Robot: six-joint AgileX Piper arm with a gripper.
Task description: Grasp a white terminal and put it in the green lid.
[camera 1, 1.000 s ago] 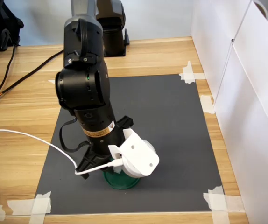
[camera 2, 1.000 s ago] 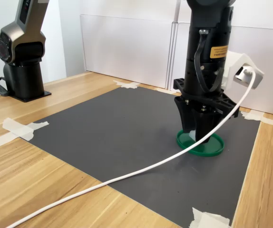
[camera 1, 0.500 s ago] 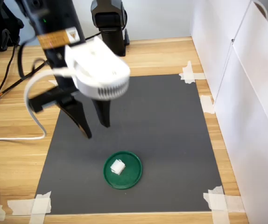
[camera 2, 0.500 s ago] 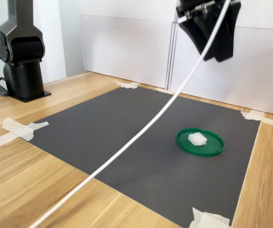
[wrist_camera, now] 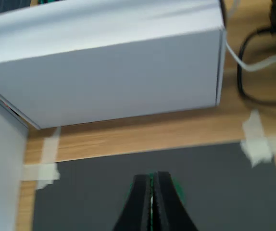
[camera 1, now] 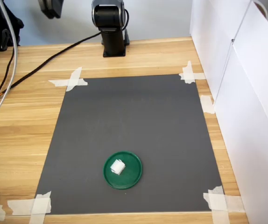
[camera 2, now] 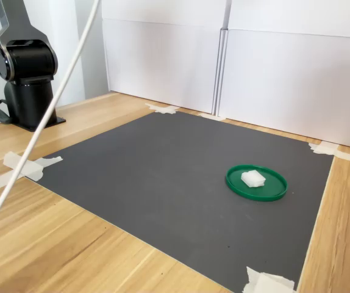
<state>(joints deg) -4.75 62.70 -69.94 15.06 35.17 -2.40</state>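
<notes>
The white terminal (camera 1: 117, 166) lies inside the green lid (camera 1: 133, 178) in both exterior views, on the lid's floor within the raised rim, so the placing looks done. The gripper (wrist_camera: 151, 202) shows only in the wrist view (neither exterior view catches it), its fingers (wrist_camera: 139, 204) pressed together on nothing, well apart from the lid. Nothing seems left but parking the arm.

A wooden table (camera 1: 26, 116) carries a taped-down dark mat (camera 1: 134, 126) and the arm's base (camera 1: 111, 44).
</notes>
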